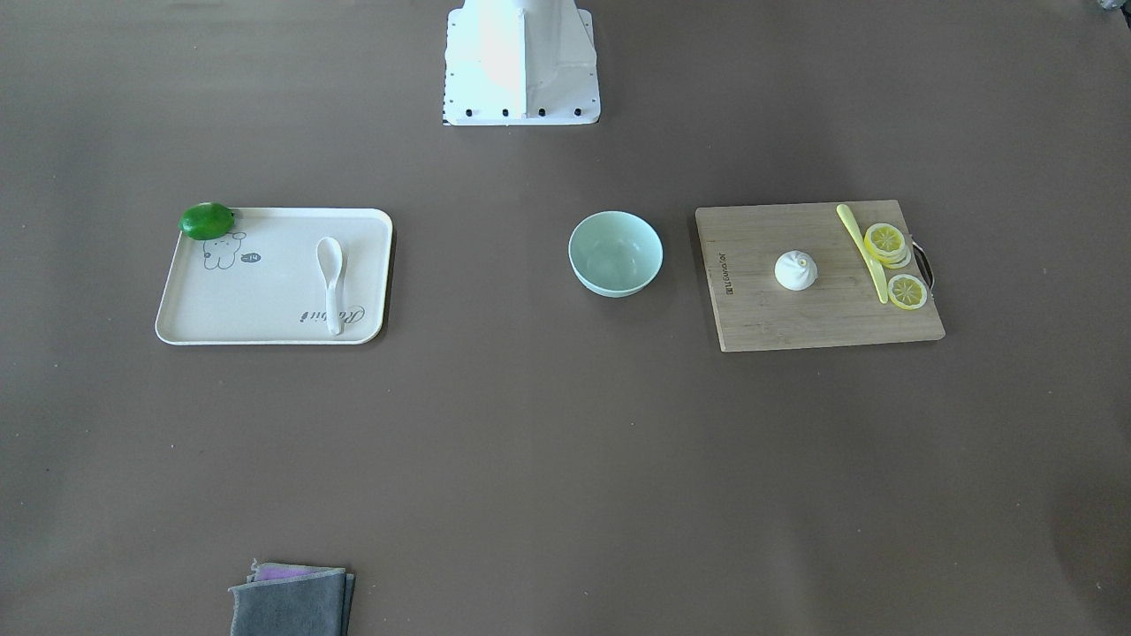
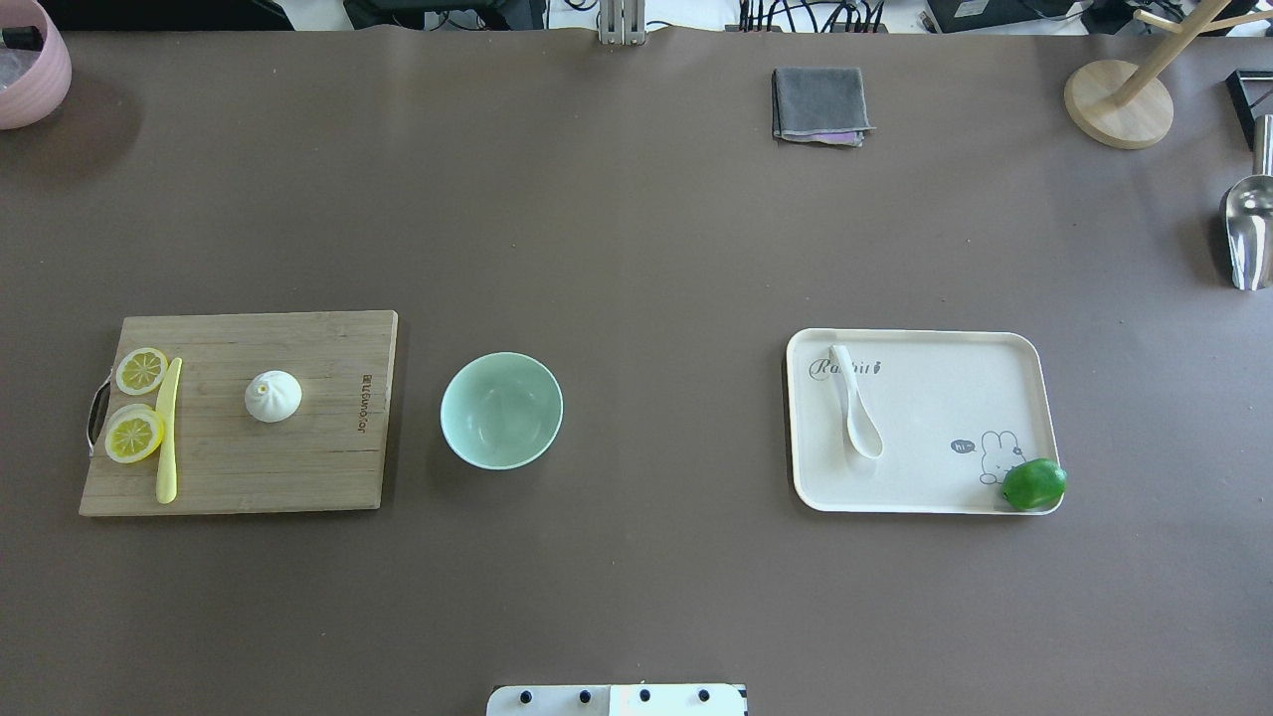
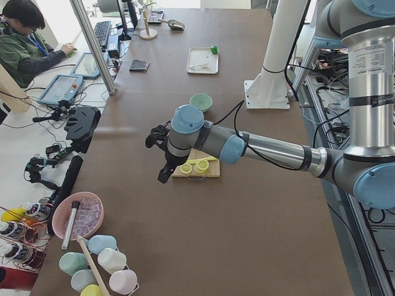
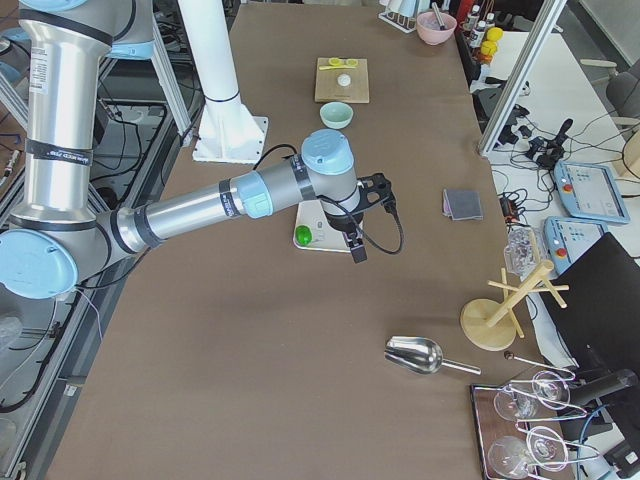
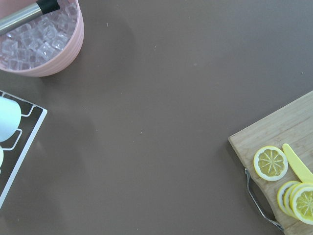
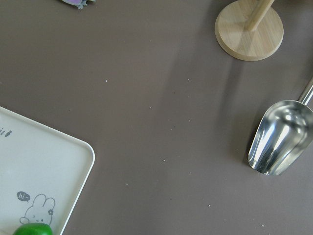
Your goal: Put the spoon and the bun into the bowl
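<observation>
The white spoon (image 1: 330, 283) lies on a cream tray (image 1: 265, 327), also in the overhead view (image 2: 855, 408). The white pleated bun (image 1: 795, 269) sits on a wooden cutting board (image 1: 778, 318), also in the overhead view (image 2: 272, 396). The mint-green bowl (image 1: 615, 252) stands empty between them (image 2: 501, 410). My left gripper (image 3: 163, 176) hangs above the table just past the board's handle end. My right gripper (image 4: 356, 250) hangs above the table by the tray's lime corner. Both show only in the side views, and both are open.
A green lime (image 2: 1034, 484) sits on the tray's corner. Lemon slices (image 2: 136, 403) and a yellow knife (image 2: 167, 438) lie on the board. A grey cloth (image 2: 818, 103), a wooden stand (image 2: 1118, 102), a metal scoop (image 2: 1247, 229) and a pink ice bowl (image 2: 30, 70) sit at the table's edges.
</observation>
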### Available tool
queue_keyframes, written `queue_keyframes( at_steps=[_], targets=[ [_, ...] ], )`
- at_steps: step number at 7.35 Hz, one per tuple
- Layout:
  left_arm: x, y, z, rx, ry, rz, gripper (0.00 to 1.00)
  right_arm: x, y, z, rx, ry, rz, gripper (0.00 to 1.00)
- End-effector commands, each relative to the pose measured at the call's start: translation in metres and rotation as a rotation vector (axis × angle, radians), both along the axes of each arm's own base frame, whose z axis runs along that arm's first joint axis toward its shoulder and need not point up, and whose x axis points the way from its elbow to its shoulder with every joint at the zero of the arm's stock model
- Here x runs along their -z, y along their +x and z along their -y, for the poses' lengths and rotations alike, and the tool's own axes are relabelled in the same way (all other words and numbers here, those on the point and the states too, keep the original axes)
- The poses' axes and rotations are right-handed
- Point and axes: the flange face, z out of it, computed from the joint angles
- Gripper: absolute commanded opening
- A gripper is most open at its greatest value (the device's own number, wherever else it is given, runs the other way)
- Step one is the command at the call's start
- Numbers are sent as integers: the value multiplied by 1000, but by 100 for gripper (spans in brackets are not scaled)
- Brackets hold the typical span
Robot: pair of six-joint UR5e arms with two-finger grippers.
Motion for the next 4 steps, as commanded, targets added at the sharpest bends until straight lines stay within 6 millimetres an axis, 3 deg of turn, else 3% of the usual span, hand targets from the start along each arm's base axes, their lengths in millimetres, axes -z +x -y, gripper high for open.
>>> queue_keyframes(
  at_steps=[1, 2, 4],
  targets=[
    [7, 2, 6, 0, 35, -24, 100, -12, -1, 2, -4, 46, 15, 100],
    [9, 6, 4, 6, 102, -35, 100, -6, -18, 8, -17, 8, 31, 100],
    [0, 50, 11, -69, 119, -54, 100, 36, -88, 33, -33, -85, 80, 100]
  ],
)
